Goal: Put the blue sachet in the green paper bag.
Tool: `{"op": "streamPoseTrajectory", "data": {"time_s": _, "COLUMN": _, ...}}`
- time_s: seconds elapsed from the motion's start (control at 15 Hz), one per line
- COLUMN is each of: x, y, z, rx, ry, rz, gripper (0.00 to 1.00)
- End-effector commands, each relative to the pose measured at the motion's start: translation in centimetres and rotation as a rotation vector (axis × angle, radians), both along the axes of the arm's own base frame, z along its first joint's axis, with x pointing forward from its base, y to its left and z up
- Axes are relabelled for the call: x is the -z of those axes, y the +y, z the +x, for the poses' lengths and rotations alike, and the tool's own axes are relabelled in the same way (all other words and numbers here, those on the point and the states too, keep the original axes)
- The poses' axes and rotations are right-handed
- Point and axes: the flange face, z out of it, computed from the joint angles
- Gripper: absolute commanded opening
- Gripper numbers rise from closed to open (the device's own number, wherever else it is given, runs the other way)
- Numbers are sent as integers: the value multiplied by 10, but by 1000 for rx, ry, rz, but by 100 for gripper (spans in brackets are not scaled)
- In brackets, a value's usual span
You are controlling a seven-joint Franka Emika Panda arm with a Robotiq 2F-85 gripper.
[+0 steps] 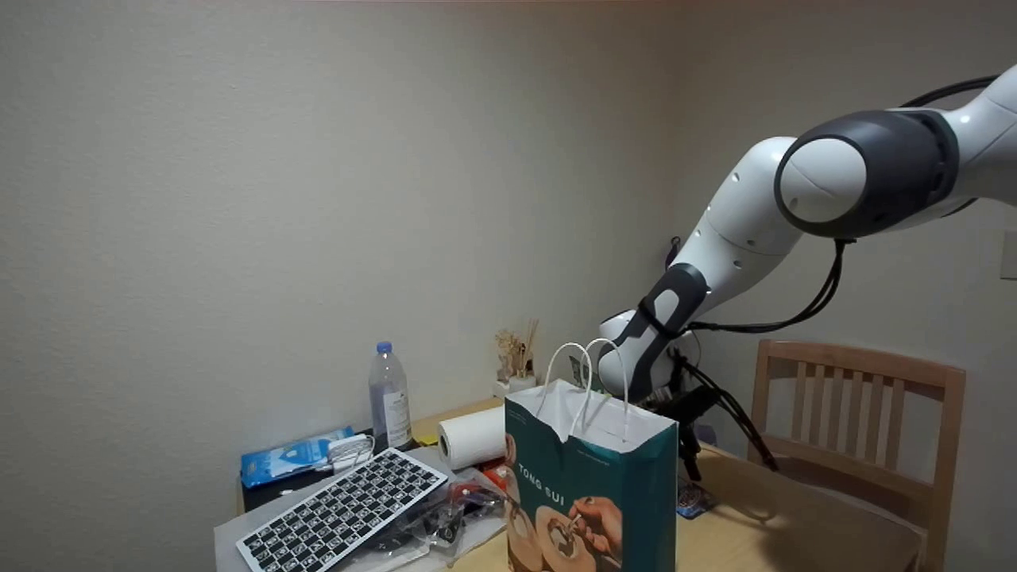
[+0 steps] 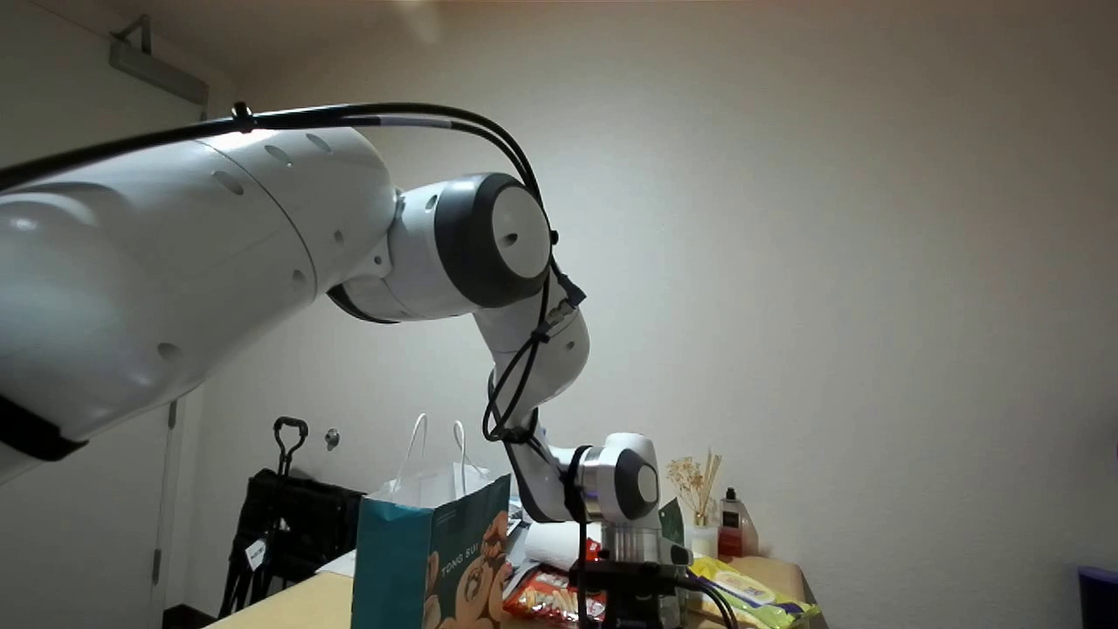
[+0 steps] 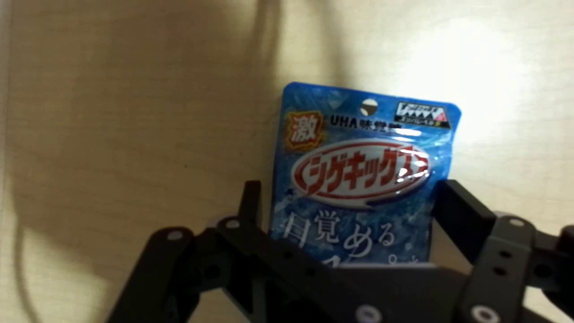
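Blue and glossy, the sachet (image 3: 358,170) is lying on the desk (image 3: 112,112), displaying “UHA”, a red Japanese logo in a white oval, and white characters below. The pincer (image 3: 347,193) is straddling it, released, jaws standing apart. In an exterior view the green paper bag (image 1: 592,477) is bearing “TONG SUI” above a pastry picture; it is standing upright, white handles looping over its mouth, its rim overlapping the lower end of the arm (image 1: 739,230). Left of it in that view, a paper roll (image 1: 473,438), a blue-capped bottle (image 1: 389,405) and a white frame of black squares (image 1: 342,512) are crowding the desk. Bare desk is stretching toward a slatted chair (image 1: 862,366); in the wrist view a pale edge is running down the far left.
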Motion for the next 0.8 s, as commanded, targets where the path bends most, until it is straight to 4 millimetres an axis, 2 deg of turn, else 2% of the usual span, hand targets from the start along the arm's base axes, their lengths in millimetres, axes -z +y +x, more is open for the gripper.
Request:
{"op": "streamPoseTrajectory", "data": {"time_s": 0.0, "x": 1, "y": -2, "z": 4, "rx": -29, "ry": 20, "rz": 21, "gripper": 72}}
{"op": "streamPoseTrajectory", "data": {"time_s": 0.07, "x": 1, "y": -2, "z": 4, "rx": -34, "ry": 22, "rz": 26, "gripper": 71}}
{"op": "streamPoseTrajectory", "data": {"time_s": 0.6, "x": -10, "y": -1, "z": 10, "rx": -38, "ry": 13, "rz": 53, "gripper": 21}}
{"op": "streamPoseTrajectory", "data": {"time_s": 0.73, "x": -17, "y": 0, "z": 9, "rx": -30, "ry": -5, "rz": 45, "gripper": 17}}
